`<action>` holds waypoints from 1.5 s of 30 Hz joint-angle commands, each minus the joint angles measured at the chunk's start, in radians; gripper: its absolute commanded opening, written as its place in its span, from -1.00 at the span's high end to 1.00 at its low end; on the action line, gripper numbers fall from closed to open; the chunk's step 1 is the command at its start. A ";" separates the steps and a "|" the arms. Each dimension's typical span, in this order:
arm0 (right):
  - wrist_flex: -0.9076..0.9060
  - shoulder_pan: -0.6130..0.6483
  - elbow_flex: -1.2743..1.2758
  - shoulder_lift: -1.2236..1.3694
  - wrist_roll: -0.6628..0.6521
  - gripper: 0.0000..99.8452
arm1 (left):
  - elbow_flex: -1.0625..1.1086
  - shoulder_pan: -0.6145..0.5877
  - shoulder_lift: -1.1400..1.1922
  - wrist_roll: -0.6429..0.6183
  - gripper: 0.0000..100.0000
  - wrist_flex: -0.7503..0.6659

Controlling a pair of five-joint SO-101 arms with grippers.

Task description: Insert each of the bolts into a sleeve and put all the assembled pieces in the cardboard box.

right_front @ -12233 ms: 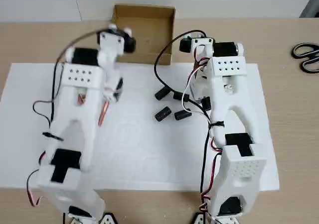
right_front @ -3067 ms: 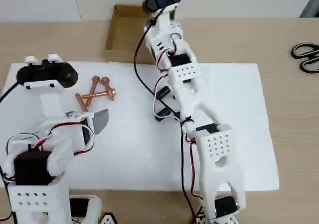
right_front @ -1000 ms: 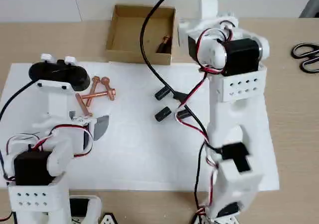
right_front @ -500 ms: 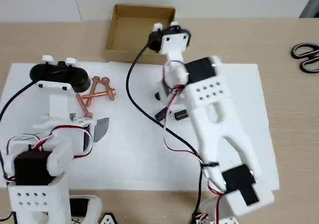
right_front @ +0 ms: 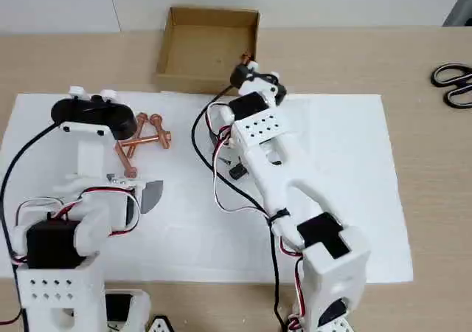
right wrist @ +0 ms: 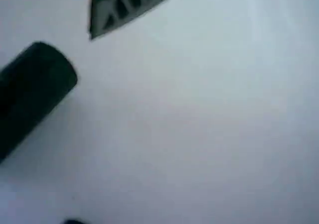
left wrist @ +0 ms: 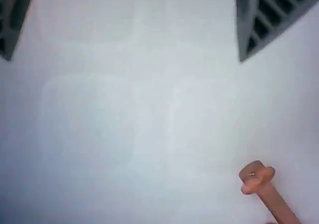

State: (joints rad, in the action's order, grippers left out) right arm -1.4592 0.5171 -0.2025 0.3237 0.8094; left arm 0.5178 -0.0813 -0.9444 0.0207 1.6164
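Four bolts (right_front: 144,136) lie loose just beside your left gripper (left wrist: 134,20), jaws wide apart and empty, the right gripper (right_front: 230,155) I can't judge, so close off-centre and a bolt may roll away.

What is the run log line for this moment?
left tool: open, empty, above white sheet, near bolts | right arm: over sleeve | cardboard box: beyond sheet

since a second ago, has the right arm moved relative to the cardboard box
Yes. The right arm has drawn back from over the cardboard box toward its own base and is now over the sleeves on the white sheet.
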 commanded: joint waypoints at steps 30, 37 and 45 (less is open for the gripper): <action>0.194 -0.021 -0.011 0.186 -0.077 1.00 | -0.004 -0.006 -0.009 0.011 0.45 -0.006; -0.087 -0.016 -0.133 0.015 -0.204 0.99 | -0.004 -0.006 -0.009 0.011 0.45 -0.006; -0.193 -0.137 -0.176 -0.286 -0.407 0.99 | -0.002 -0.006 0.018 0.005 0.46 -0.006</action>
State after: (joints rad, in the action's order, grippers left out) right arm -1.6387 0.4526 -0.3330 0.1841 0.4718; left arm 0.5178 -0.0813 -0.9429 0.0222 1.6164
